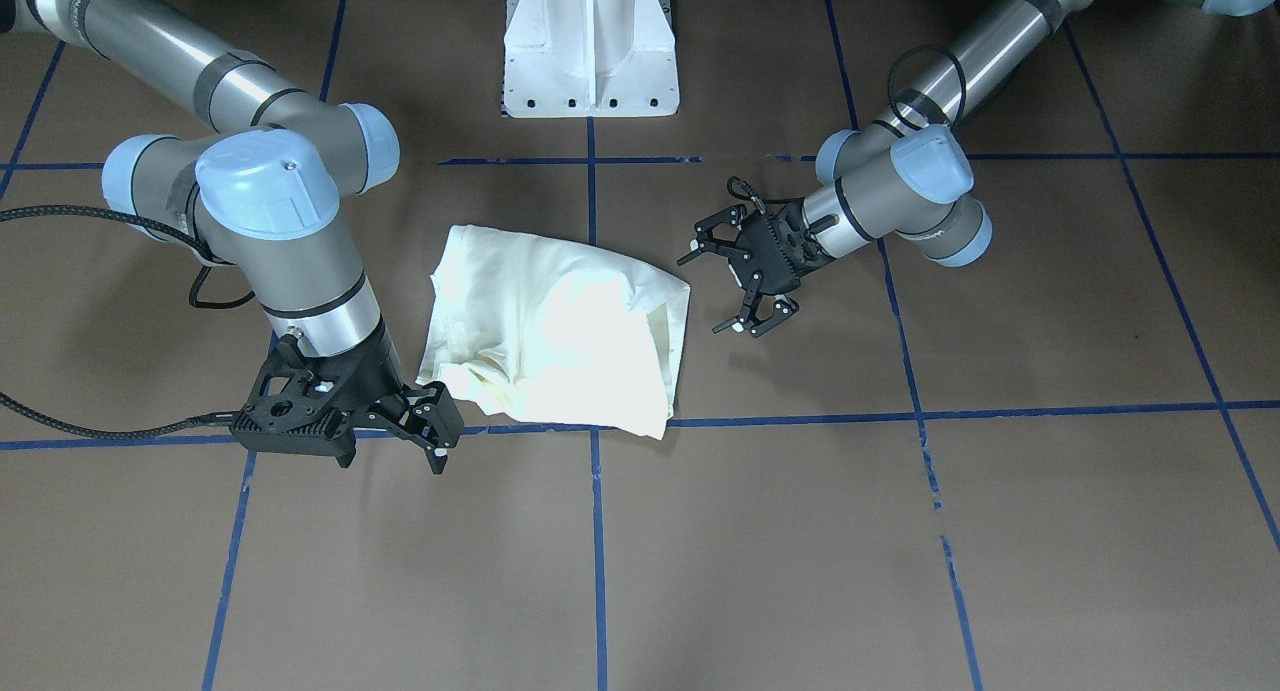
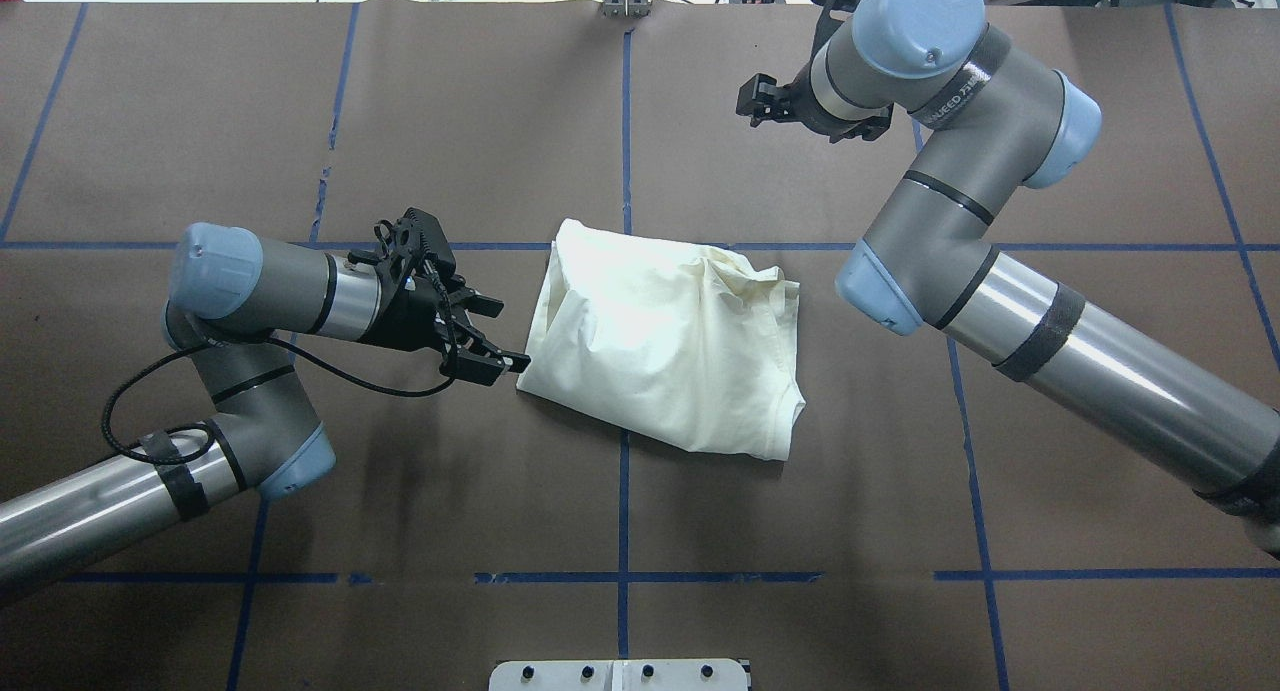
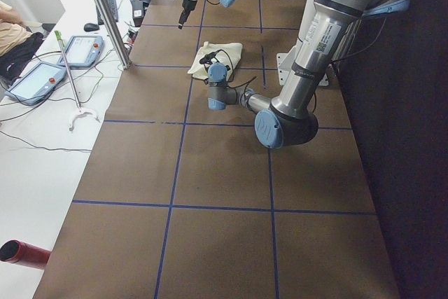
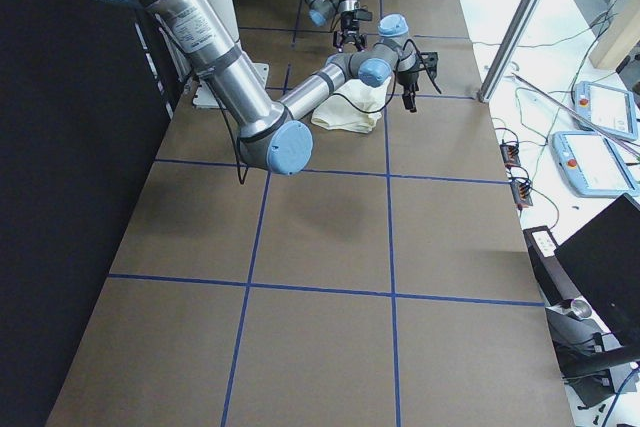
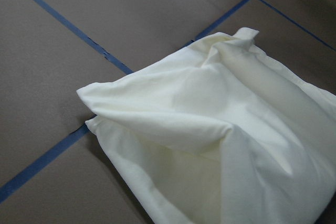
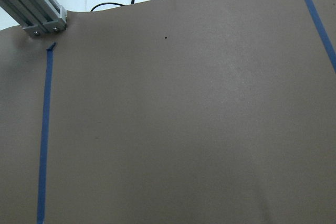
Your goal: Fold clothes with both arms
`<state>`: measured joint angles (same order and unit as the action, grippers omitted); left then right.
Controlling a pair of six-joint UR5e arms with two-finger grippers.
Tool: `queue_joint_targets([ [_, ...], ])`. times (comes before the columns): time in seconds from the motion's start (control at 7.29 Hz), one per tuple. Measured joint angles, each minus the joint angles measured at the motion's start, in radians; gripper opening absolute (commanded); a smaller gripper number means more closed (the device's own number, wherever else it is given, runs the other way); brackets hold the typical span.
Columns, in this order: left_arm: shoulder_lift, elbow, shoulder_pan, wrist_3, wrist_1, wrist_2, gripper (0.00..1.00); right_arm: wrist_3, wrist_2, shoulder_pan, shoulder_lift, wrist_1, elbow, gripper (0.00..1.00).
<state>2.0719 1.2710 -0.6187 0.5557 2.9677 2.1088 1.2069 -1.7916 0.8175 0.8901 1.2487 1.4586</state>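
The cream T-shirt [image 1: 560, 331] lies folded into a rumpled rectangle at the table's middle, plain side up, with its print hidden. It also shows in the overhead view [image 2: 670, 346] and fills the left wrist view [image 5: 210, 129]. My left gripper [image 1: 702, 293] is open and empty. It lies low just beside the shirt's edge and points at it, apart from the cloth [image 2: 505, 336]. My right gripper [image 1: 445, 431] looks open and empty. It stands off the shirt's far corner on the other side [image 2: 752, 99]. Its wrist view shows mostly bare table.
The white pedestal base [image 1: 590, 51] stands at the robot's side of the table. Blue tape lines [image 1: 800, 416] grid the brown table cover. An aluminium post [image 6: 37, 9] and cables stand at the far edge. Tablets [image 3: 35, 82] lie on the side bench.
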Motion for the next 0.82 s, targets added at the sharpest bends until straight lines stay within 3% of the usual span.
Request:
queue_joint_targets([
  [0.82,0.05,-0.028,0.027,0.006,0.041,-0.005,0.97,-0.001,-0.001,0.0,0.018,0.0,0.009,1.0],
])
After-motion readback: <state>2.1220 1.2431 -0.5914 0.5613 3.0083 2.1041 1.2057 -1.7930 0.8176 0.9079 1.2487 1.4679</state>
